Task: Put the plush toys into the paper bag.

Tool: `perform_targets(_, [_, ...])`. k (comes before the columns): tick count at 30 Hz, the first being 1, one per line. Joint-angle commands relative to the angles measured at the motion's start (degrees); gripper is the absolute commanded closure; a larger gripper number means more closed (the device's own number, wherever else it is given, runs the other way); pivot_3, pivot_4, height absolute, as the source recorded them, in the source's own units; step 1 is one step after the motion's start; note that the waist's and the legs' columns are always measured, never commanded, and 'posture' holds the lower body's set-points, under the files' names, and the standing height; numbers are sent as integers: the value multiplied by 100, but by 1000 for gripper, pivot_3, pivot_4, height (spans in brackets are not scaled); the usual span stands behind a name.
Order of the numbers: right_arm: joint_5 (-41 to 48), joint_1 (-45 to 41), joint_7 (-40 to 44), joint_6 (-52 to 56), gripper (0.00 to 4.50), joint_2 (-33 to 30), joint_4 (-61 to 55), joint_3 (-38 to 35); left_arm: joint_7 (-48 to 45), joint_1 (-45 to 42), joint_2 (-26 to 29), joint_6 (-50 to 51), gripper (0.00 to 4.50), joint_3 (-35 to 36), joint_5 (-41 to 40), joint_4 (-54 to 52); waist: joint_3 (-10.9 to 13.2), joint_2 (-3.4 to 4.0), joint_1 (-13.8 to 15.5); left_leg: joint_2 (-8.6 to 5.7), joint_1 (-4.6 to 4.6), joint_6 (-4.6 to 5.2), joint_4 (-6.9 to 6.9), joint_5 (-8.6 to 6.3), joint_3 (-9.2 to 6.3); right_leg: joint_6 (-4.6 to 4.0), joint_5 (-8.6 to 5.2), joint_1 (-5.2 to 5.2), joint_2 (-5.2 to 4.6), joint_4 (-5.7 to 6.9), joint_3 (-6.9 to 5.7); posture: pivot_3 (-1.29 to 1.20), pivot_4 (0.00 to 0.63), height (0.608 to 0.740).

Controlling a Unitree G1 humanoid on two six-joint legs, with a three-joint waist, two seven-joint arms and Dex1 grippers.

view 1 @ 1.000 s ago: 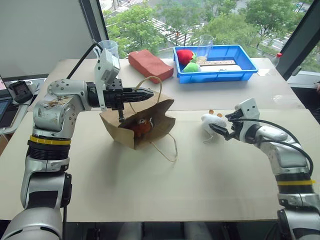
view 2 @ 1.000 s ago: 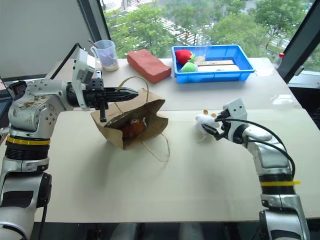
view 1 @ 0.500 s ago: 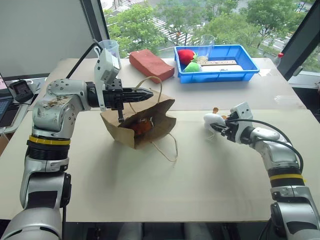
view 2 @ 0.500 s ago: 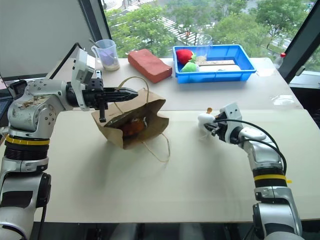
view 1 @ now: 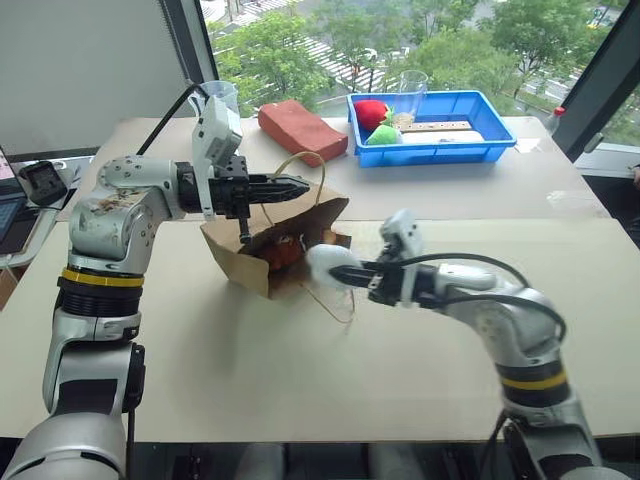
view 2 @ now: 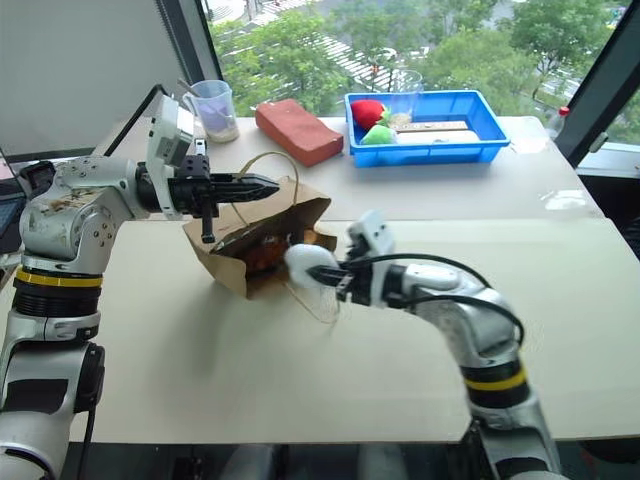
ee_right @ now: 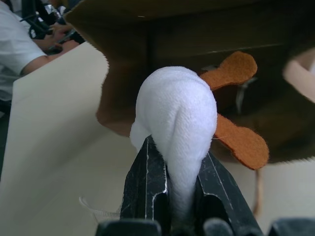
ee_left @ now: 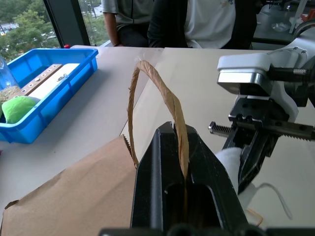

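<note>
Left gripper [view 1: 300, 185] clenched on the twine handle [ee_left: 162, 98] of the paper bag [view 1: 275, 245], holding its mouth up toward the right — orange monkey [view 1: 283, 250] lies inside. Right gripper [ee_right: 179, 196] grasps the white plush toy [ee_right: 176, 123] between its fingers [ee_right: 147, 182], pinched at the toy's near end, tan ears [ee_right: 236, 105] pointing into the bag's opening. Toy hangs just at the bag's mouth, above the tabletop [view 1: 400, 370].

Beige table [view 1: 300, 380] by big windows [view 1: 330, 40]; green trees [view 1: 270, 45] outside, daylight.
</note>
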Motion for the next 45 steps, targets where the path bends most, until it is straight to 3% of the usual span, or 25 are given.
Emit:
perform_targets(1, [-294, -323, -207, -408, 4490, 336, 404, 204, -30, -188, 7, -72, 4500, 42, -47, -44, 0, 0, 21, 0, 0, -1, 0, 1, 0, 0, 0, 0, 0, 6, 0, 0, 150, 740])
perform_targets(10, [-1206, -722, -368, -1595, 4490, 1087, 2126, 567, -56, -188, 1, -12, 4500, 36, -69, -95, -1, 1, -3, 0, 0, -6, -14, 3, -2, -1, 1, -4, 1, 10, -2, 0, 150, 740])
perform_targets(12, [-1268, -694, -270, -1673, 3474, 1079, 2234, 617, -61, -174, 20, -7, 4500, 50, -70, -98, -1, 1, -7, 0, 0, -6, -14, 4, -2, -1, 1, -4, 0, 9, -2, 0, 150, 740])
perform_targets(22, [-1360, -584, 119, -1570, 20, 811, 1902, 570, -32, -65, 59, 21, 4500, 85, -90, -188, -1, 2, -100, 1, 1, -7, -14, 4, -3, -1, 0, -4, 1, 12, -2, 0, 150, 740])
perform_targets(31, [-777, -193, 469, -519, 20, -101, 242, 201, -6, 0, 62, 37, 4500, 101, -112, -254, -1, 1, -87, 1, -1, -5, -15, 3, -4, 0, 0, -4, 0, 9, -2, 0, 150, 740])
perform_targets(35, [-370, 224, 772, 58, 20, -535, -472, 424, -17, 12, 55, 11, 4500, 99, -103, -225, -1, 1, -82, 1, -3, -2, -14, 1, -4, 0, 0, -3, 0, 6, -2, 0, 150, 740])
perform_targets(44, [-754, 418, 232, -15, 20, 143, 582, 1006, -1, -26, -42, 14, 4500, 60, -96, -206, -1, 1, -94, 0, 2, -4, -8, 2, -3, 0, 0, -2, 1, 3, 0, 0, 150, 740])
perform_targets(45, [-788, 392, 220, -35, 535, 178, 682, 1017, -1, -25, -42, 19, 4500, 62, -98, -211, -1, 1, -84, 0, 1, -4, -8, 2, -3, 0, 0, -2, 0, 4, 0, 0, 150, 740])
